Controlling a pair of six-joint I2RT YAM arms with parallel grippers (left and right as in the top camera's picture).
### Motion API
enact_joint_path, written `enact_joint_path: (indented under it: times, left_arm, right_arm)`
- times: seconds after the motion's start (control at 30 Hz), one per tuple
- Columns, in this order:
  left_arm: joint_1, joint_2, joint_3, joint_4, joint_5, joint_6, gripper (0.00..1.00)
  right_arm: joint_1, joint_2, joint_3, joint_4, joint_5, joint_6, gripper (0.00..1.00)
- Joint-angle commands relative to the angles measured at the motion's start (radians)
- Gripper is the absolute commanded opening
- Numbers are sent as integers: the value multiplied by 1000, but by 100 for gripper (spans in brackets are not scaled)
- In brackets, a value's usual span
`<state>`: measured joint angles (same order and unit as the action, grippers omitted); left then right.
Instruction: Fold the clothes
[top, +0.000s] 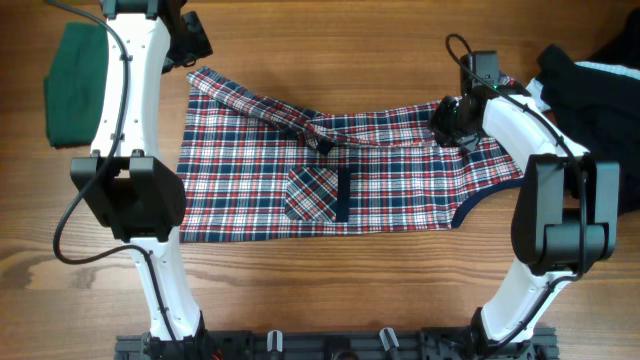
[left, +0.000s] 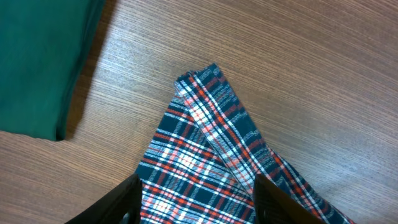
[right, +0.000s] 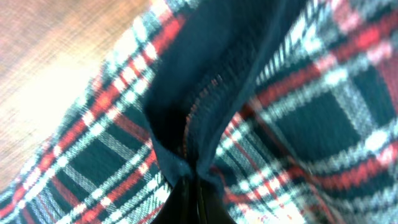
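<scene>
Plaid dress (top: 400, 190) lies spread across the centre of wooden table (top: 320, 300). Its upper edge is rolled into a ridge running from its 10 o'clock corner toward the middle. One pocket (top: 312, 193) faces up near centre; contents cannot be told. Right gripper (top: 447, 118) sits at the dress's 2 o'clock, clamped tight on navy trim (right: 186, 93), plaid bunched around it. Left gripper (left: 198, 208) hangs over the 10 o'clock corner, jaws apart, plaid beneath. Dark-green garment (top: 72, 85) lies folded at table's 10 o'clock. Black garment (top: 590, 100) is heaped at 2 o'clock.
</scene>
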<state>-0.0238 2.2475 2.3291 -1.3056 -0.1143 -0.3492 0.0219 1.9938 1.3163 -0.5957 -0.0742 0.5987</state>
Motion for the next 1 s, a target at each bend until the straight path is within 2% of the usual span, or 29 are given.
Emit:
enact_joint_path:
  times: [0.0, 0.33, 0.6, 0.67, 0.8, 0.83, 0.97]
  left_arm:
    - [8, -18, -4, 1, 8, 5, 57]
    - [8, -18, -4, 1, 8, 5, 56]
    - [7, -18, -4, 8, 8, 5, 56]
    - [7, -18, -4, 9, 8, 5, 56]
    - [8, -18, -4, 5, 8, 5, 57]
    - [7, -18, -4, 4, 8, 5, 57]
    - [7, -18, -4, -45, 9, 6, 58]
  right_arm:
    - [0, 16, 28, 47, -5, -63, 4]
    - [0, 11, 206, 213, 0, -103, 4]
    - [0, 52, 215, 423, 67, -98, 4]
    - [0, 79, 215, 423, 54, -95, 4]
    - [5, 90, 216, 318, -2, -106, 4]
    - [5, 82, 216, 289, -38, -130, 8]
    - [6, 34, 216, 151, -177, -249, 46]
